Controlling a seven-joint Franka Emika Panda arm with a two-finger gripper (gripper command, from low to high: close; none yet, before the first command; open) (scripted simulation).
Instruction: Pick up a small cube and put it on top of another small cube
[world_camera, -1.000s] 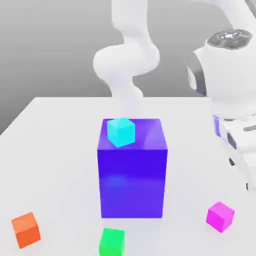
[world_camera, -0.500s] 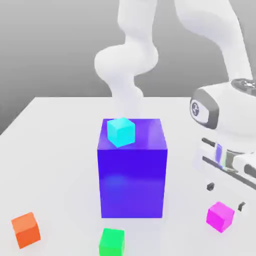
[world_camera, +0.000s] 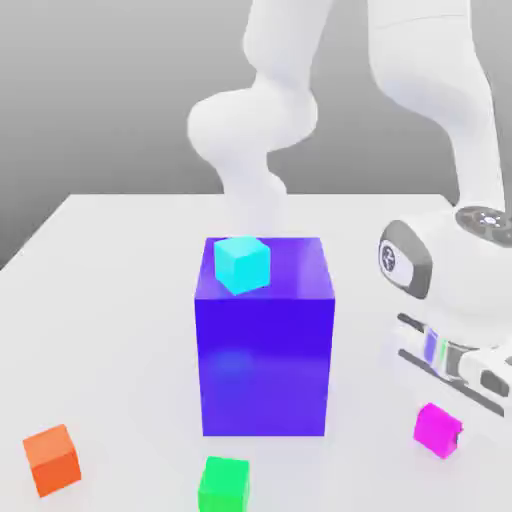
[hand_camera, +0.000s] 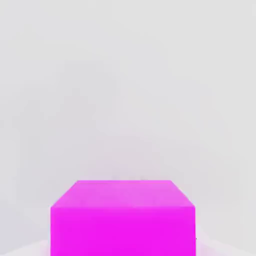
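Now the tool (world_camera: 448, 425) grips the magenta cube (world_camera: 436, 429); a big blue block (world_camera: 265, 350) stands beside the green cube (world_camera: 223, 484).

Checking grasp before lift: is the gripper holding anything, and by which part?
The gripper is shut on the magenta cube, by its opposite side faces, with the cube on the table.

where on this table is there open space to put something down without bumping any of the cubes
The widest bare patch of the table lies on the exterior view's left, between the big blue block and the orange cube. The near edge is crowded: orange, green cube, and the magenta cube under the gripper.
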